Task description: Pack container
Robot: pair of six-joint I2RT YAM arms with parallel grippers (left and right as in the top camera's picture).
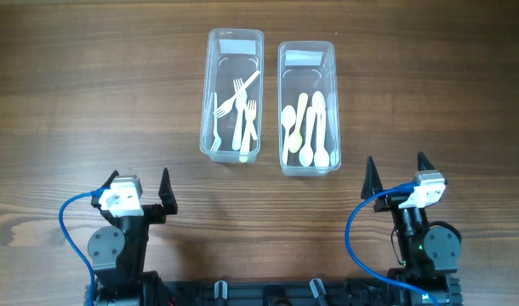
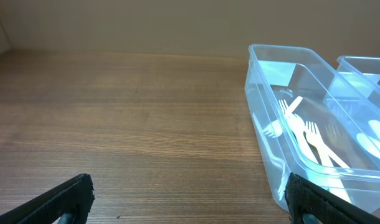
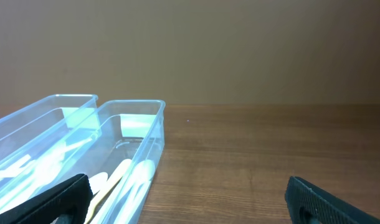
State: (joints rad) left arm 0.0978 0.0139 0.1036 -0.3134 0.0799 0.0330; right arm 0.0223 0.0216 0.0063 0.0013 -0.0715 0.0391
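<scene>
Both tools, the black left tool (image 1: 139, 177) and black right tool (image 1: 396, 161), gape empty over the near brown wooden counter (image 1: 89, 102) and, I judge, are best parked there, since farther out the clear plastic fork bin (image 1: 236, 34) and clear plastic spoon bin (image 1: 306, 45) look fully packed.

Two YAM arms are sitting folded at the near edge of the overhead view, one at each side. The left arm (image 1: 115, 248) is holding its left pincer (image 1: 139, 177) wide open and empty, with its black fingers (image 2: 60, 200) pointing forward, away from the base. The right arm (image 1: 425, 245) is mirroring that pose. Its right pincer (image 1: 396, 161) is likewise gaping and gripping nothing, and only the tapered tips are showing at the bottom corners of its wrist view. The two pincers are standing well apart.
</scene>
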